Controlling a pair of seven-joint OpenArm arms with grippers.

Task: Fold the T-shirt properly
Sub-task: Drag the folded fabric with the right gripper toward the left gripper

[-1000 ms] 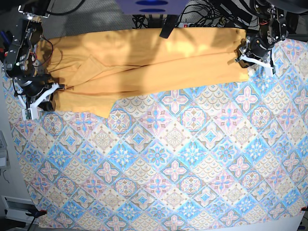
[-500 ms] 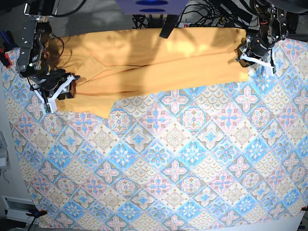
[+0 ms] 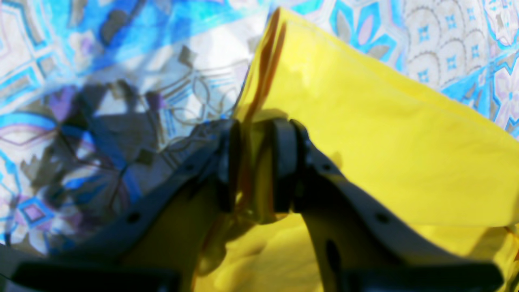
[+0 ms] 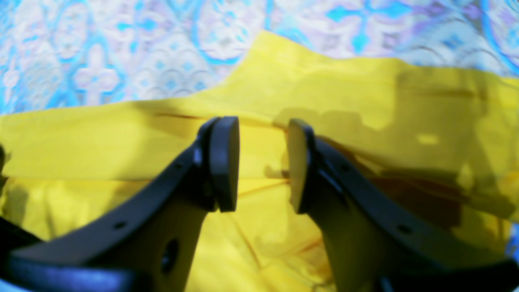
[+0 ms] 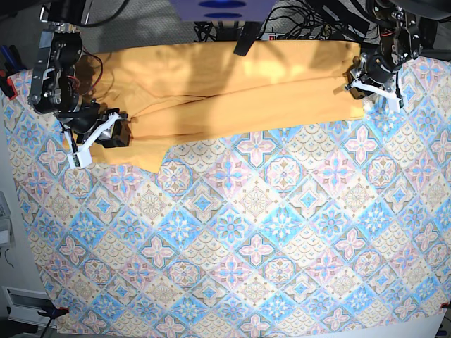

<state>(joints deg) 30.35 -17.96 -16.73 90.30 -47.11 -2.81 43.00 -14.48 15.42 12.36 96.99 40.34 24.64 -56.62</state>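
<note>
The yellow-orange T-shirt (image 5: 225, 84) lies stretched in a long band along the far side of the table, with folds and creases at its left end. My left gripper (image 5: 363, 88) sits at the shirt's right end. In the left wrist view this gripper (image 3: 255, 162) is shut on a raised edge of the T-shirt (image 3: 385, 142), with cloth pinched between its pads. My right gripper (image 5: 99, 137) is over the shirt's left end. The right wrist view shows it (image 4: 263, 162) open just above the T-shirt (image 4: 324, 93), with nothing between its fingers.
A blue-pink patterned tablecloth (image 5: 246, 232) covers the table in front of the shirt. Cables and dark equipment (image 5: 296, 28) crowd the far edge, and a black strap (image 5: 246, 39) hangs onto the shirt's top edge. The table's left edge runs close to my right arm.
My right gripper has moved right over the shirt's left end, drawing that end inward, and its jaws have opened off the cloth. The left gripper has stayed put.
</note>
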